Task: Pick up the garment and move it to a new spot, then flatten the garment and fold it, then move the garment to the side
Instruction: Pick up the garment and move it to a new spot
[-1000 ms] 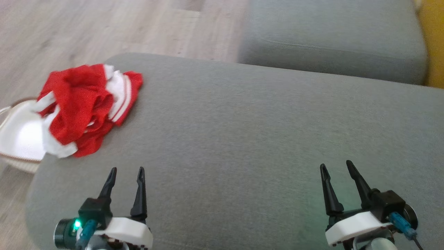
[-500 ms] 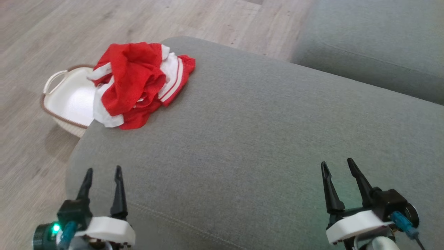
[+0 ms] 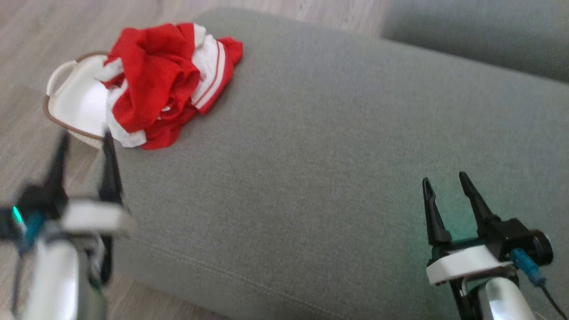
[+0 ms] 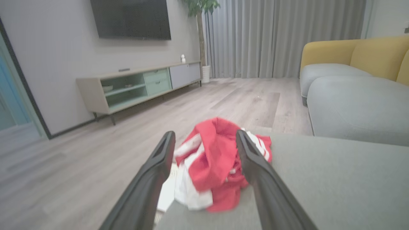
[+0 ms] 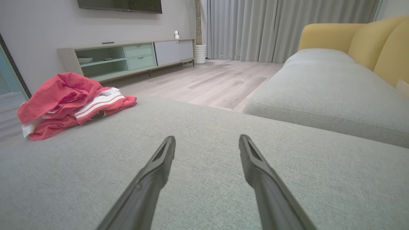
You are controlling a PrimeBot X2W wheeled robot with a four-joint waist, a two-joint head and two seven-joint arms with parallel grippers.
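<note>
The red-and-white garment is lying crumpled on the far left corner of the grey cushion. It is reaching the cushion's left edge, just beside a white basket that is standing on the floor against that side.

I am holding my left hand by the cushion's near left corner, its fingers spread apart and gripping nothing. In my left wrist view the garment is showing in the gap between the two fingers, ahead of their tips and apart from them. The head view is smearing this hand, so I cannot say for sure whether it is hanging over the cushion's edge or just off it.

My right hand is hovering over the cushion's near right part, well apart from the garment. It is also wide open and empty, its fingers pointing across bare grey fabric.

A second grey cushion is lying beyond the first cushion's far right edge, with no floor showing between them.
</note>
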